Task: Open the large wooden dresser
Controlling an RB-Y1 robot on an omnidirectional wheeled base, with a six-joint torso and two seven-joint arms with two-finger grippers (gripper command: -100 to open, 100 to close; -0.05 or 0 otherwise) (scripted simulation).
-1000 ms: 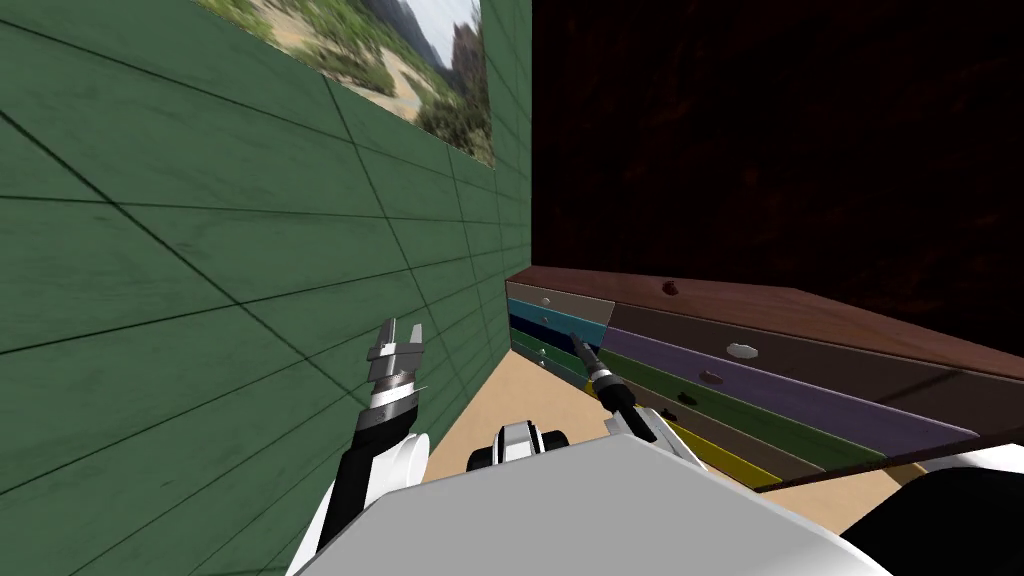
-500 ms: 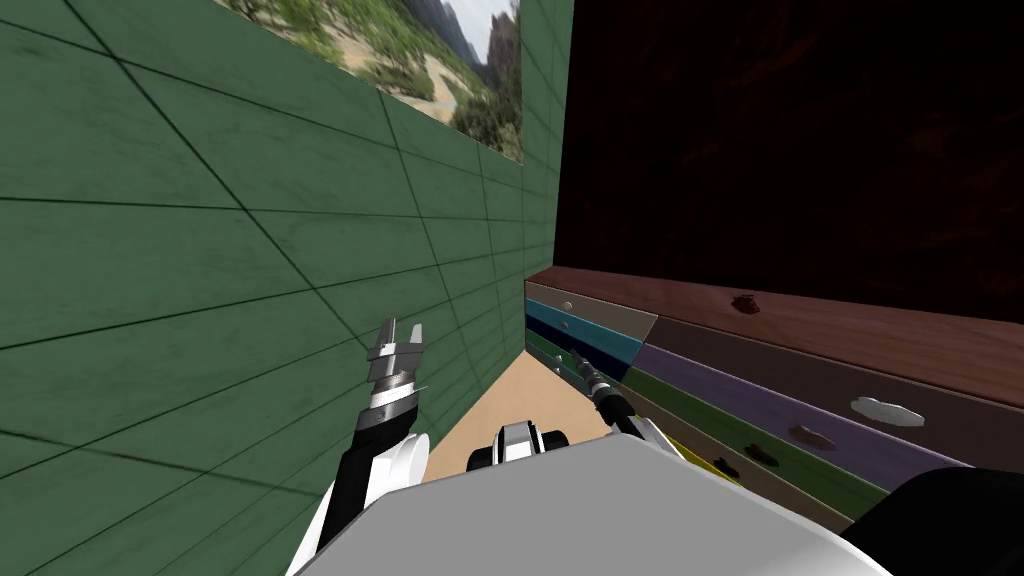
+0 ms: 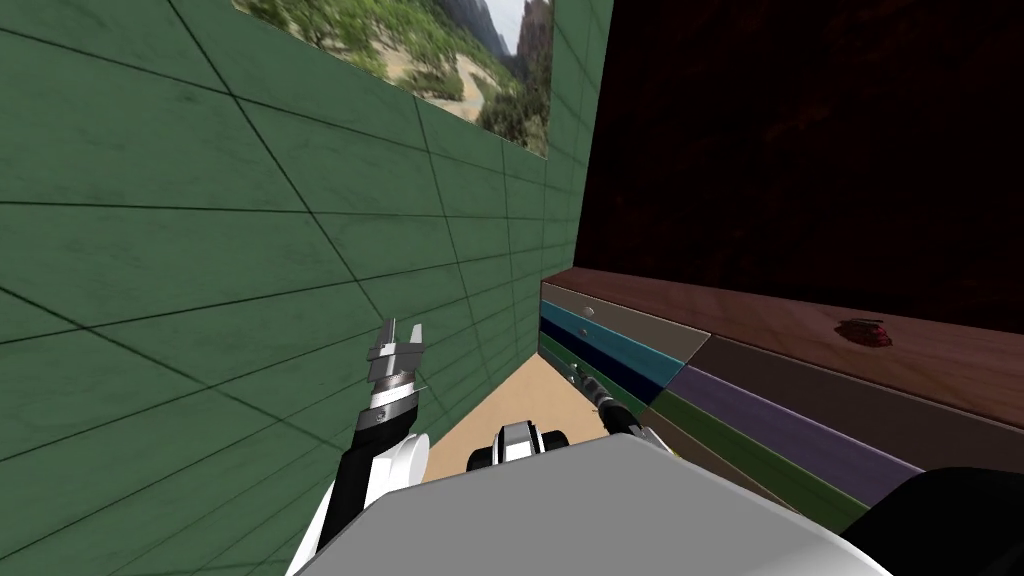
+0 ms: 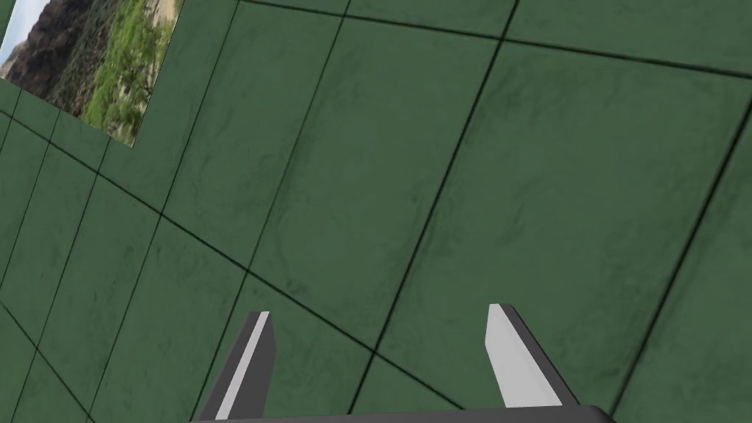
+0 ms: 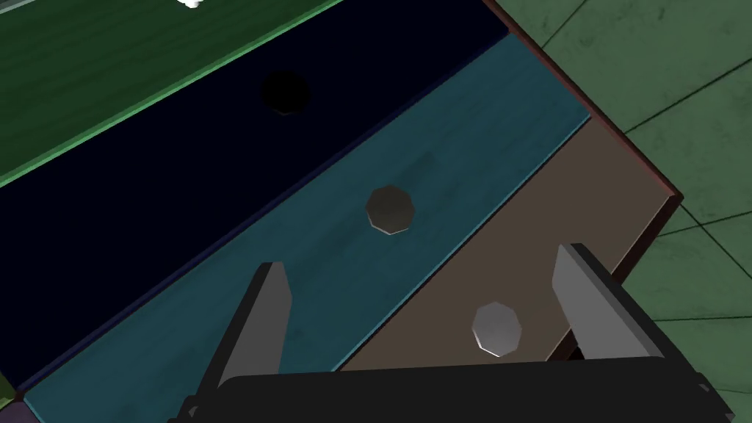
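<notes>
Rightward in view after my own move, the dresser stands on tan floor, running lengthwise along the dark wall from the green wall. Right gripper jaws spread at its teal drawer; left gripper jaws spread too.

green panelled wall bearing a landscape picture; tan floor below.

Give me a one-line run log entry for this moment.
right gripper: open, grey top-drawer knob beyond fingers, not gripped | left gripper: open, raised beside green wall | dresser: drawers look shut
</notes>
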